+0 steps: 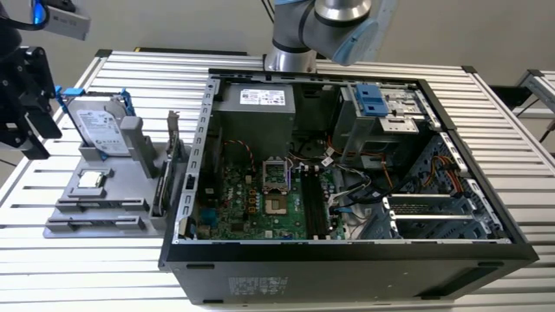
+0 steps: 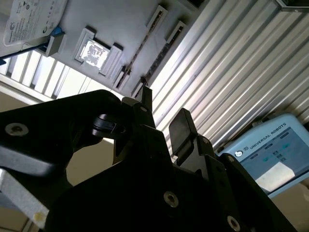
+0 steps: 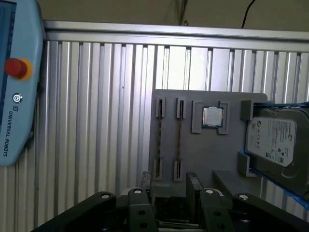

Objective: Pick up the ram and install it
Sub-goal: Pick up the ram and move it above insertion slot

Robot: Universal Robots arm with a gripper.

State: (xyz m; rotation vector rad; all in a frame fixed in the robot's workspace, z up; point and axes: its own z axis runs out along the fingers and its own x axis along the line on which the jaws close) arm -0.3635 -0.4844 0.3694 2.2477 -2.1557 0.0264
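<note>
step in hand, by my read: approach for the pick. the gripper (image 3: 169, 180) is released, jaws spread with nothing between them, and both wrist views show the gap bare. in the exterior view it hangs near the exterior view's left, above and to the side of the grey fixture tray (image 1: 121, 185).

the ram (image 3: 179, 140) stands on edge in that tray's slotted holders, a thin line seen from above. it is beside the cpu chip (image 3: 211, 116) and apart from the hard drive (image 3: 275, 140). it is probably in the holder nearer the chip, though the two thin lines there are hard to tell apart. it is not touched and not lifted.

the black motherboard slots (image 1: 314, 201) in the open pc case (image 1: 347, 250) look unfilled, so the install is not begun.

judgement: the grasp calls for the jaws lined up over the stick and squared across its thin faces near mid-length, then a straight pull out of the holders. a skewed bite could tip or jam it.
</note>
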